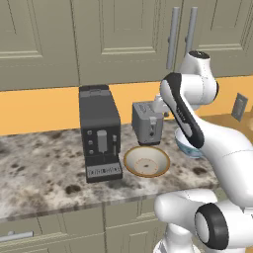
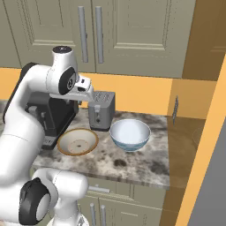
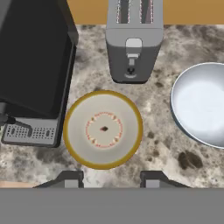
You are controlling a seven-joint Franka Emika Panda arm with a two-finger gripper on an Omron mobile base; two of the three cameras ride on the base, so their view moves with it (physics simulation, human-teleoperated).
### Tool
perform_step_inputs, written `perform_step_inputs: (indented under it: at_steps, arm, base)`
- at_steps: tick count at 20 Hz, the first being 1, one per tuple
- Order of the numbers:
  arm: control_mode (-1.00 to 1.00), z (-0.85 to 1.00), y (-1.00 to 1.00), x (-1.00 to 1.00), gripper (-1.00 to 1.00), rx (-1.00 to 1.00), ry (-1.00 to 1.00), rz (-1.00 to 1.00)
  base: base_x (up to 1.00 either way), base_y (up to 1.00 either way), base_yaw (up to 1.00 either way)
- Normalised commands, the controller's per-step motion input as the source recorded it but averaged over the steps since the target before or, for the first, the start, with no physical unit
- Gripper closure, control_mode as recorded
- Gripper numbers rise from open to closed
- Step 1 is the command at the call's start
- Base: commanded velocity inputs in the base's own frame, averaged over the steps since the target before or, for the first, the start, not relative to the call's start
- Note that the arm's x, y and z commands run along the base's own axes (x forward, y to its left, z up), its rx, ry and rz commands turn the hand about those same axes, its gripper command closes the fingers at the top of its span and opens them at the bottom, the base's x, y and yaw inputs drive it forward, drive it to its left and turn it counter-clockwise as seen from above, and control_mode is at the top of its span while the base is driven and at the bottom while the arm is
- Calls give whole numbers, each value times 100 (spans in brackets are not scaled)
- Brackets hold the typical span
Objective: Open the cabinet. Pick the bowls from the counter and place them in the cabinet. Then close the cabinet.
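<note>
The cabinet (image 1: pixel 148 34) hangs over the counter (image 1: pixel 39 168) with both doors shut, its two silver bar handles (image 2: pixel 90 33) side by side. A wide tan bowl (image 3: pixel 103 129) with a cream speckled inside sits on the granite in front of the toaster. To its right stands a deeper white and pale-blue bowl (image 2: pixel 129 133), partly hidden by my arm in the left base view (image 1: pixel 190 147). My gripper (image 3: pixel 111 180) hovers high above the tan bowl's near rim, pointing down, open with nothing between its fingers.
A black coffee machine (image 1: pixel 100 133) stands left of the tan bowl and a grey toaster (image 2: pixel 101 110) behind it. The counter ends on the right at an orange side wall with an outlet (image 2: pixel 175 110). Drawers and doors (image 1: pixel 59 227) run below the front edge.
</note>
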Motion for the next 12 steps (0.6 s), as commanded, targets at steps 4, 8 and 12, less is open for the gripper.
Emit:
perform_step_inputs:
  at_steps: [4, 8, 12]
  arm:
    - [-100, 1, -4, -15, -100, 0, -6, 0]
    - [-100, 8, -10, -32, -100, -6, -37, 0]
    - [-100, 32, -22, -14, -100, -7, -41, -3]
  base:
    - [0, 0, 0]
    - [0, 0, 0]
    - [0, 0, 0]
